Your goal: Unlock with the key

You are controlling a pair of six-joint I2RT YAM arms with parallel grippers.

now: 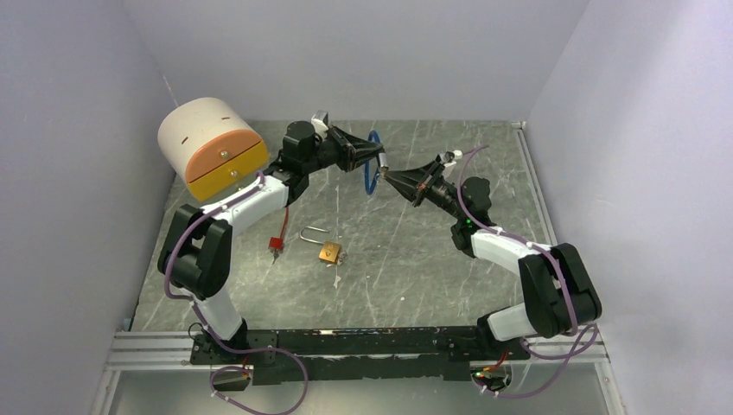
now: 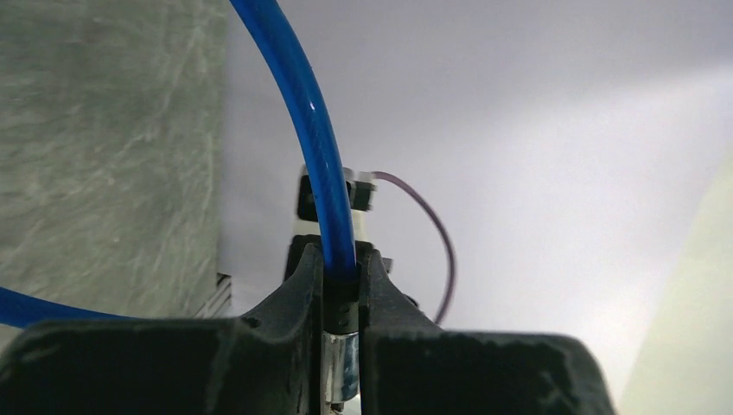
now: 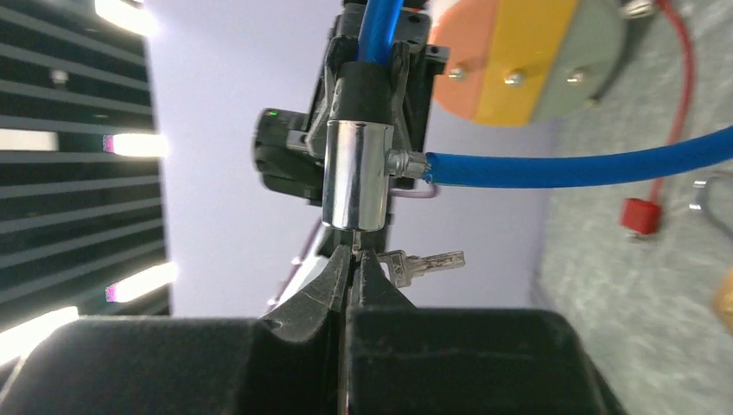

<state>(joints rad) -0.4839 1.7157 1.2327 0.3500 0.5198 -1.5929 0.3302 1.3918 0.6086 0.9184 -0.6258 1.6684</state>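
Note:
My left gripper (image 1: pixel 379 156) is shut on a blue cable lock (image 1: pixel 372 169), held in the air over the back of the table. In the left wrist view the fingers (image 2: pixel 304 277) clamp the black collar above the silver lock cylinder (image 2: pixel 340 363), and the blue cable (image 2: pixel 320 147) rises from it. My right gripper (image 1: pixel 391 176) meets it tip to tip. In the right wrist view that gripper (image 3: pixel 354 256) is shut on a key at the bottom end of the silver cylinder (image 3: pixel 355 173). A second key (image 3: pixel 423 262) sticks out sideways.
A brass padlock (image 1: pixel 329 252) with its shackle lies on the grey table, and a small red lock (image 1: pixel 277 242) on a thin cable lies left of it. A round drawer unit with orange and yellow fronts (image 1: pixel 212 147) stands at the back left. Walls enclose the table.

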